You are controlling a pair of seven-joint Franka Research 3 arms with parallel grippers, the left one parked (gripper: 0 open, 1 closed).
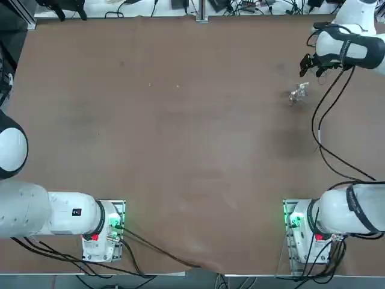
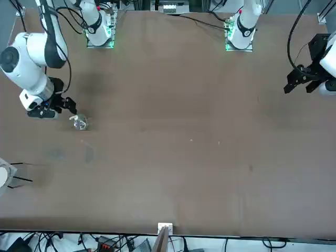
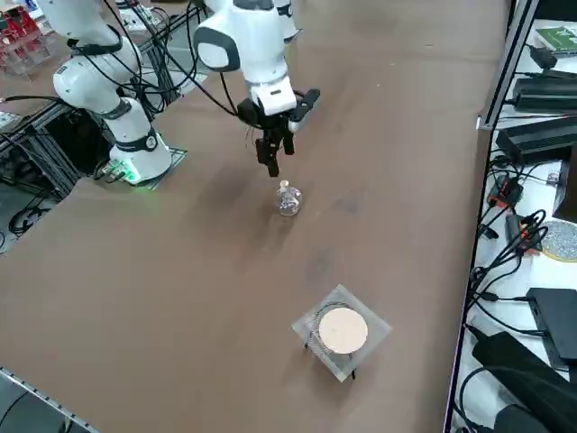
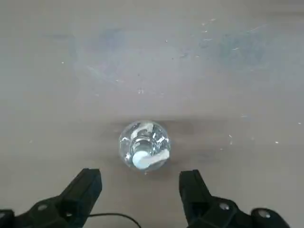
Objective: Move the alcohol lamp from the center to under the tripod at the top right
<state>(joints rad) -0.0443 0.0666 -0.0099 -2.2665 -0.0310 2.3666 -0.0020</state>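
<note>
The alcohol lamp [image 1: 298,93] [image 2: 80,123] [image 3: 288,200] is a small clear glass lamp with a whitish cap, standing upright on the brown table in its far right part. My right gripper [image 1: 310,63] [image 2: 70,106] [image 3: 271,162] hangs just above and beside it, pointing down, open and holding nothing. In the wrist view the lamp [image 4: 144,146] sits a little beyond the two black fingertips of the gripper [image 4: 141,178], in line with the gap and touching neither. The tripod [image 3: 343,330] [image 2: 5,176], with a round whitish top on thin dark legs, stands apart from the lamp, nearer the table's right edge.
Black cables [image 1: 322,132] trail from the right arm over the table toward its base [image 1: 307,232]. A shelf with electronics and cables [image 3: 541,135] runs along the table's right side. Bare brown tabletop [image 1: 180,132] spreads across the middle and left.
</note>
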